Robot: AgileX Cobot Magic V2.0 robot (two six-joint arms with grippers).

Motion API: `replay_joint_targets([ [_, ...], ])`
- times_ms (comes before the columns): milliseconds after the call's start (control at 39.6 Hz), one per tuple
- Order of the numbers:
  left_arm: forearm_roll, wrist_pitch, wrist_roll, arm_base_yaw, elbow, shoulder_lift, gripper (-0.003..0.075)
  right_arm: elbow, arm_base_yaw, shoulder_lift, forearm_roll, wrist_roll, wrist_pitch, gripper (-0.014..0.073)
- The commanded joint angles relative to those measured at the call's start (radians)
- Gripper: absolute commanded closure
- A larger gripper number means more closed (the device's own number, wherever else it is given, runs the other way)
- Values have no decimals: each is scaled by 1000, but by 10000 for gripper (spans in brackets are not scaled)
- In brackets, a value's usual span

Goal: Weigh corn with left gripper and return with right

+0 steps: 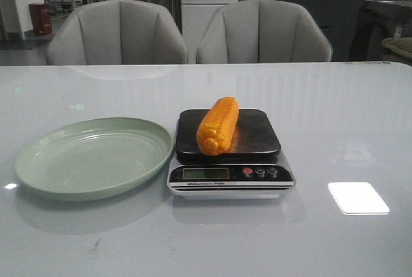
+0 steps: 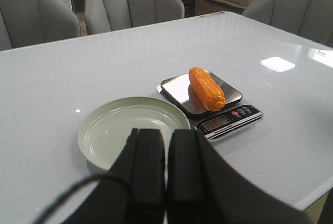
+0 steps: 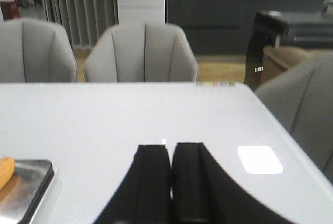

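Note:
The orange-yellow corn (image 1: 218, 125) lies lengthwise on the black platform of the kitchen scale (image 1: 229, 171). It also shows in the left wrist view (image 2: 206, 88) on the scale (image 2: 229, 120). An empty pale green plate (image 1: 58, 167) sits left of the scale and shows in the left wrist view (image 2: 99, 140). My left gripper (image 2: 166, 133) is shut and empty, held back above the plate's near rim. My right gripper (image 3: 171, 148) is shut and empty, over bare table right of the scale (image 3: 26, 193); the corn's tip (image 3: 5, 170) shows at that view's edge. Neither gripper shows in the front view.
Two grey chairs (image 1: 116, 32) (image 1: 262, 32) stand behind the table's far edge. A bright light reflection (image 1: 358, 198) lies on the glossy white table right of the scale. The table's right edge shows in the right wrist view (image 3: 291, 146).

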Motion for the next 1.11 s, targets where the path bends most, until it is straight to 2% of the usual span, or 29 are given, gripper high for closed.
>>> replay_joint_targets([
  [0, -1, -80, -1, 0, -22, -17, 607, -86, 0, 79, -3, 2, 55, 435],
  [227, -1, -80, -1, 0, -22, -17, 607, -97, 0, 105, 2, 2, 149, 435],
  [455, -1, -80, -1, 0, -22, -17, 607, -97, 2, 105, 30, 2, 152, 433],
  [581, -1, -80, -1, 0, -22, -17, 607, -97, 41, 111, 53, 2, 184, 421],
  [682, -1, -80, -1, 0, -22, -17, 607, -100, 96, 128, 52, 1, 220, 331],
  [834, -1, -80, -1, 0, -22, -17, 607, -101, 166, 166, 52, -16, 224, 81],
  [910, -1, -80, -1, 0, -22, -17, 607, -101, 198, 187, 52, -40, 219, -8],
  [1087, -1, -80, -1, 0, -22, -17, 607, -132, 290, 248, 52, -54, 238, -10],
])
